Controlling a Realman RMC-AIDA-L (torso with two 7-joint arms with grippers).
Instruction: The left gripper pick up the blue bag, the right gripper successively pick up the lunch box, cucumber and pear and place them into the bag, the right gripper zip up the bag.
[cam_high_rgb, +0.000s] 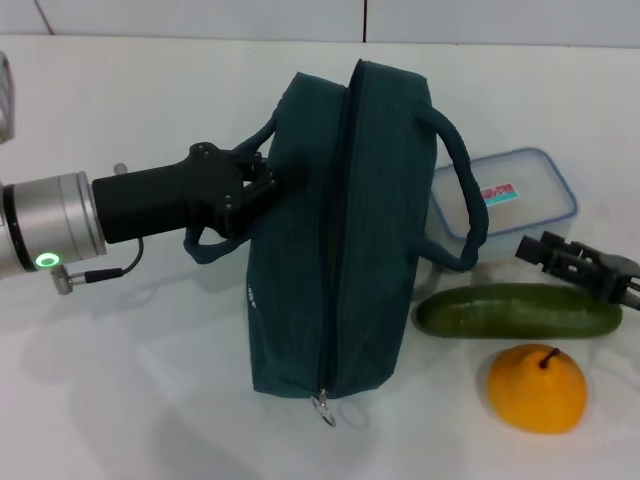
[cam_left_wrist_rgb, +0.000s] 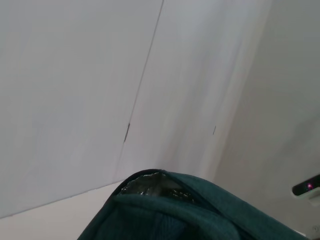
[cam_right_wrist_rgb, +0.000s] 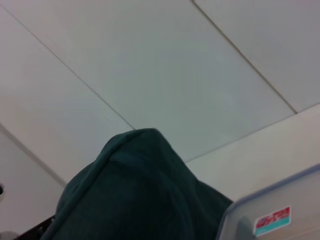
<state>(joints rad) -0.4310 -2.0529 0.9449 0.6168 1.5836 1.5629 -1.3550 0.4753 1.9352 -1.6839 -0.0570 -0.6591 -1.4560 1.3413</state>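
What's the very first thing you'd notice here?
The big blue bag in the middle of the table, with the left gripper at its near handle. To its right sit the lunch box, the cucumber and the bright pear, with the right gripper just above the cucumber's end.

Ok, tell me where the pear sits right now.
In the head view the pear sits front right on the table, just in front of the cucumber.

The left gripper (cam_high_rgb: 262, 182) reaches in level from the left tabletop edge; the right gripper (cam_high_rgb: 622, 287) sits low at the right edge.
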